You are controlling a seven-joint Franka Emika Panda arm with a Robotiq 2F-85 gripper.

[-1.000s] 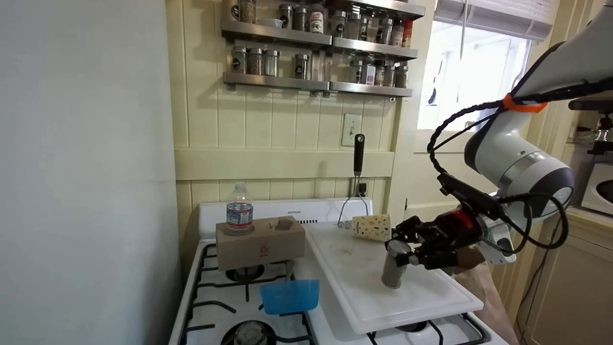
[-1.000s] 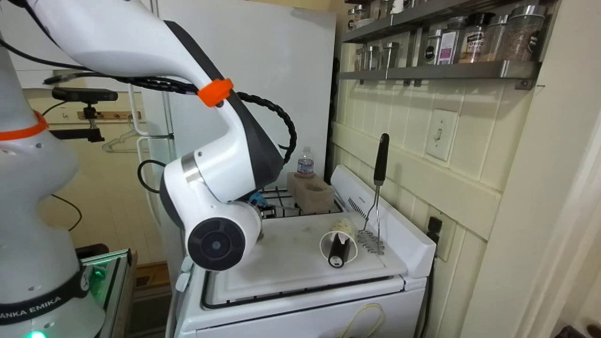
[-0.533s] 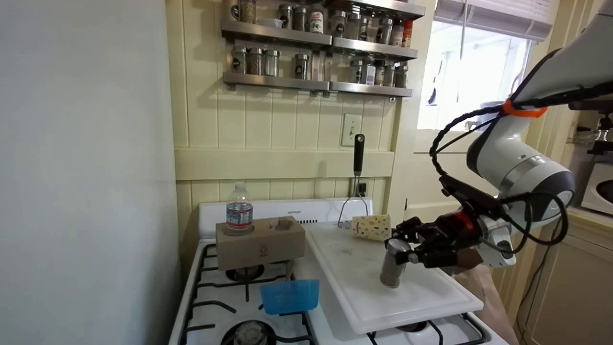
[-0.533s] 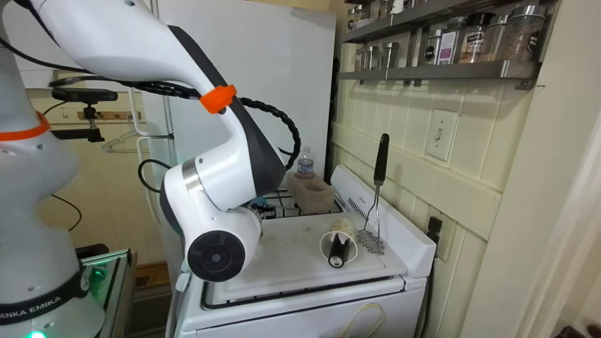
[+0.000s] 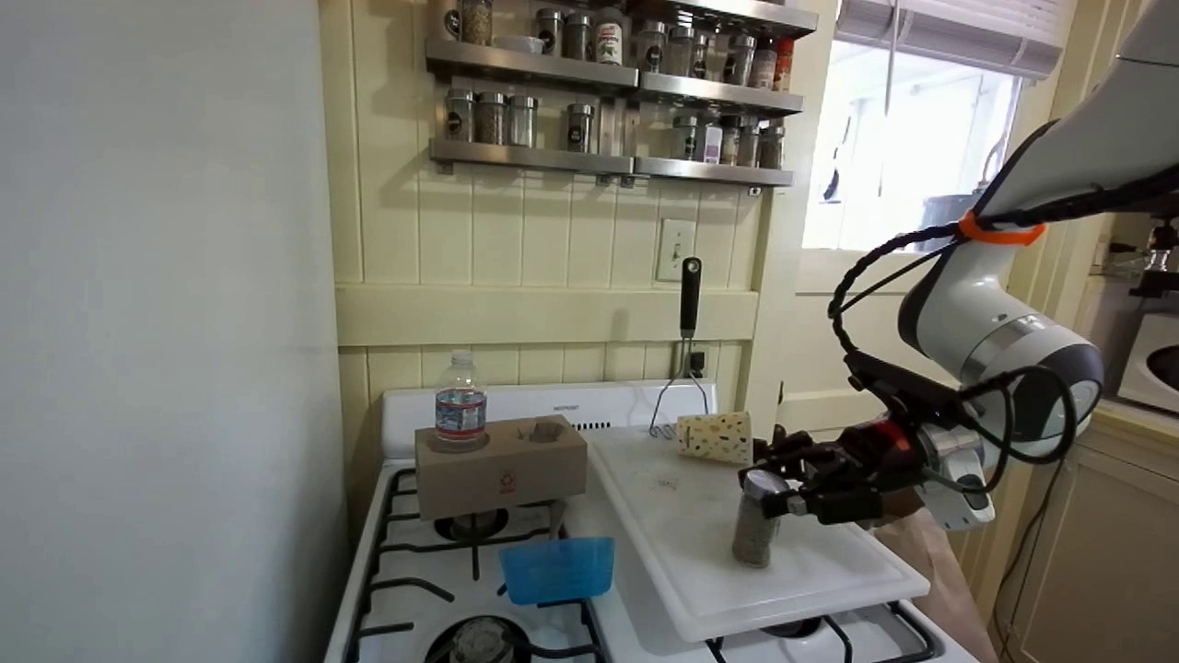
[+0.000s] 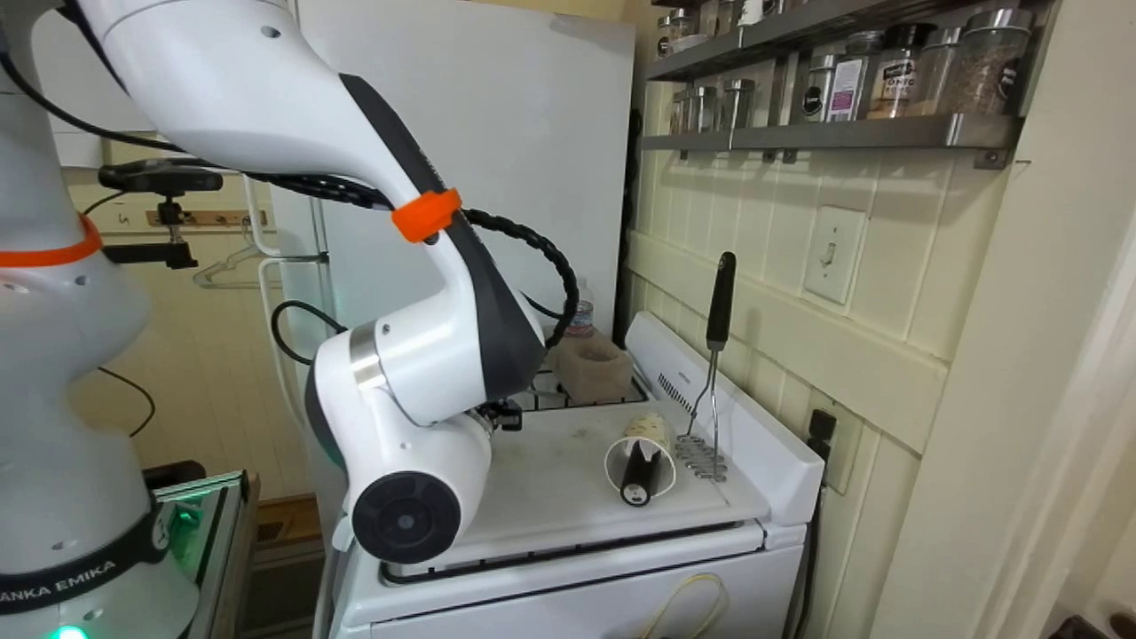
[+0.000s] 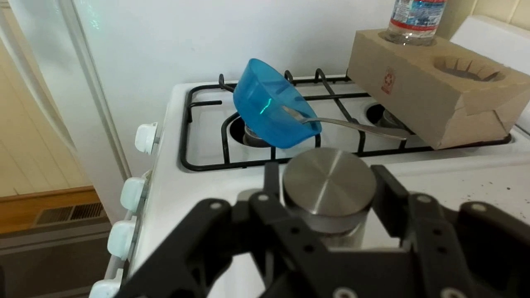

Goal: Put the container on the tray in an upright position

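The container point(image 5: 755, 534), a small grey canister with a metal lid, is close to upright over the white tray point(image 5: 677, 516), leaning slightly. I cannot tell whether its base touches the tray. My gripper point(image 5: 761, 488) has its fingers on either side of the container near the lid and is opening. In the wrist view the lid point(image 7: 329, 182) sits between the fingertips point(image 7: 325, 169), with a thin light strip at the left finger. The arm hides the container in an exterior view, where the tray point(image 6: 550, 497) shows.
A patterned cup point(image 5: 715, 437) lies on the tray's back edge beside a wire masher point(image 5: 689, 304). A cardboard box point(image 5: 502, 470) bearing a water bottle point(image 5: 460, 405) and a blue tub point(image 5: 557, 571) with a spoon point(image 7: 364, 128) sit on the burners left of the tray.
The arm has moved lower and the wrist has turned. The container has come down slightly with the gripper and stands more upright than half a second ago.
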